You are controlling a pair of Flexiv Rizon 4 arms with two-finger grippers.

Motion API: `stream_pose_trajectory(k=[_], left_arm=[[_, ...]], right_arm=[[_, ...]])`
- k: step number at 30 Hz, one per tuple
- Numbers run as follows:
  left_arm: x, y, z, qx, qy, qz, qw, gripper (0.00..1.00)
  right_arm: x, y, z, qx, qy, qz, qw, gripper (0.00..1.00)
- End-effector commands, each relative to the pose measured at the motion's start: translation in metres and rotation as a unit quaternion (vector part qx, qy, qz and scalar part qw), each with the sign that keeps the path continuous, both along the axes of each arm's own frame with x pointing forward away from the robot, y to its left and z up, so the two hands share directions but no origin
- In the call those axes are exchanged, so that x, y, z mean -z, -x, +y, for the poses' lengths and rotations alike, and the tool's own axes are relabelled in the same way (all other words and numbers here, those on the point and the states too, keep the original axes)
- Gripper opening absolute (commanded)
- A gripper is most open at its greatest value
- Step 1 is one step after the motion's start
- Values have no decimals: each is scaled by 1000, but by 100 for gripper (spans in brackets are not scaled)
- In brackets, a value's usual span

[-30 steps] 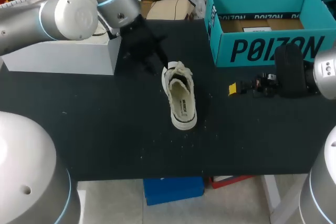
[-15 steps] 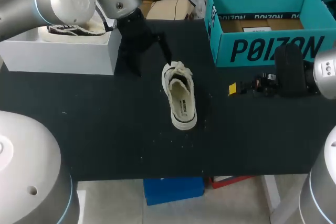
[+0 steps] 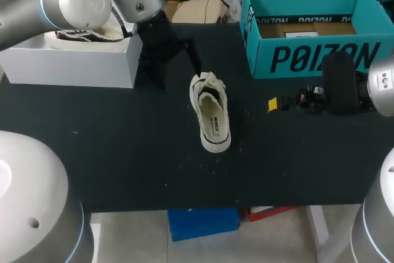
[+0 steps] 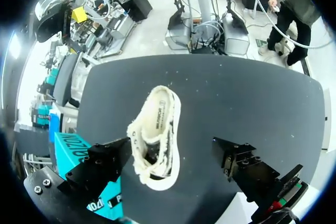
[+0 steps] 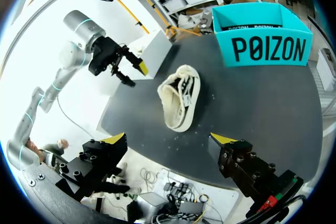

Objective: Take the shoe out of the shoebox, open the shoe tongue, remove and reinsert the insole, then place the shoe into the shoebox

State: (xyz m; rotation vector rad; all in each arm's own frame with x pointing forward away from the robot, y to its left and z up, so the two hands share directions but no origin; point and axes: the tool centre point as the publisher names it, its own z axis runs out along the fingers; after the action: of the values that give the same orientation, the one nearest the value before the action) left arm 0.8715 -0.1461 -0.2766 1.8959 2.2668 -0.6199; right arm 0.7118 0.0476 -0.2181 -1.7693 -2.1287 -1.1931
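Shoe (image 3: 211, 115) lies near the black-lettered teal shoebox (image 3: 308, 60); left fingers (image 4: 102, 163) and right fingers (image 5: 102, 157) both apart.

Robotics lab: left arm (image 3: 74, 1) and right arm (image 3: 383, 84) flank a black table (image 3: 123, 152) (white shoebox (image 3: 68, 67) on it).

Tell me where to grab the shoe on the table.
Grip the shoe by the frayed collar at its heel end, probably coming down from above with the left gripper, one finger inside the opening. That rim is thin and exposed.
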Motion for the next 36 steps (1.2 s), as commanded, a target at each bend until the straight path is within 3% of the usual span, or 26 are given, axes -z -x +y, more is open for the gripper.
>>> stream_pose_trajectory(k=[1,13,21,24,29,36], left_arm=[[0,0,0,-1,-3,-1,1000,100],[0,0,0,-1,-3,-1,1000,100],[-12,3,21,-125,38,78,988,100],[-9,9,35,-190,52,118,973,100],[3,18,63,-324,76,162,929,100],[8,28,98,-438,126,190,869,100]], right_arm=[[1,1,0,0,-1,-1,1000,100],[1,1,0,0,-1,-1,1000,100],[1,1,0,0,-1,-1,1000,100],[1,1,0,0,-1,-1,1000,100],[1,1,0,0,-1,-1,1000,100],[1,1,0,0,-1,-1,1000,100]])
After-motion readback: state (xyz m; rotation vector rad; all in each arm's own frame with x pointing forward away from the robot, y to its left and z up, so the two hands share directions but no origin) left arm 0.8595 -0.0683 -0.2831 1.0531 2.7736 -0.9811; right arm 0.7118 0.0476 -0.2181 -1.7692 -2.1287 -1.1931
